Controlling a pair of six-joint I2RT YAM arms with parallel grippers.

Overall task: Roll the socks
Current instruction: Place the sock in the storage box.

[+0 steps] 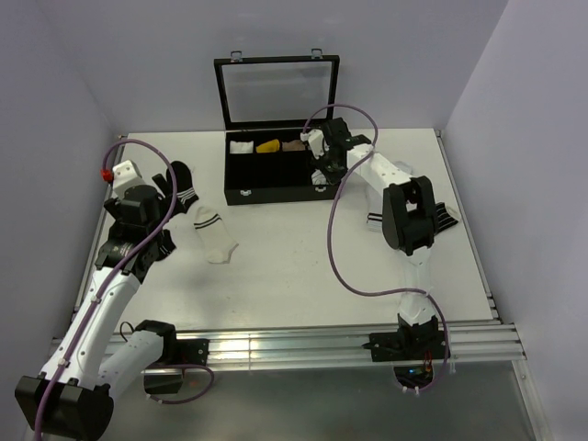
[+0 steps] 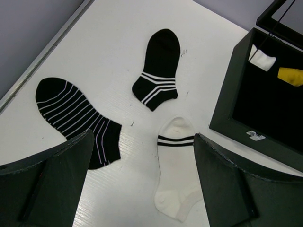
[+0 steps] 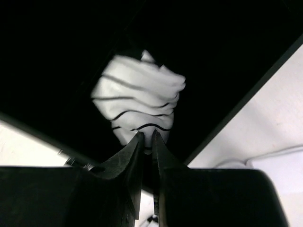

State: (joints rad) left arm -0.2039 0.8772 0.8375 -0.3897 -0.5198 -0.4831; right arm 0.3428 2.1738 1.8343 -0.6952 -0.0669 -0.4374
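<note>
A rolled white sock with thin black lines [image 3: 139, 94] lies in a dark compartment of the black box [image 1: 276, 193]. My right gripper [image 3: 147, 135] reaches into the box's right end [image 1: 322, 170], its jaws shut on a fold at the bundle's near edge. A flat white ankle sock with two black bands near the toe [image 2: 177, 175] lies on the table left of the box [image 1: 214, 234]. My left gripper [image 2: 143, 135] hovers above it, wide open and holding nothing, with the sock next to its right finger [image 2: 222, 179].
The box's glass lid [image 1: 276, 92] stands upright at the back. Other compartments hold a white bundle [image 1: 241, 147], a yellow one [image 1: 268, 145] and a tan one [image 1: 294, 145]. Two black socks with white stripes [image 2: 158, 66] [image 2: 71, 113] lie at the left. More striped fabric [image 1: 446, 216] lies under the right arm.
</note>
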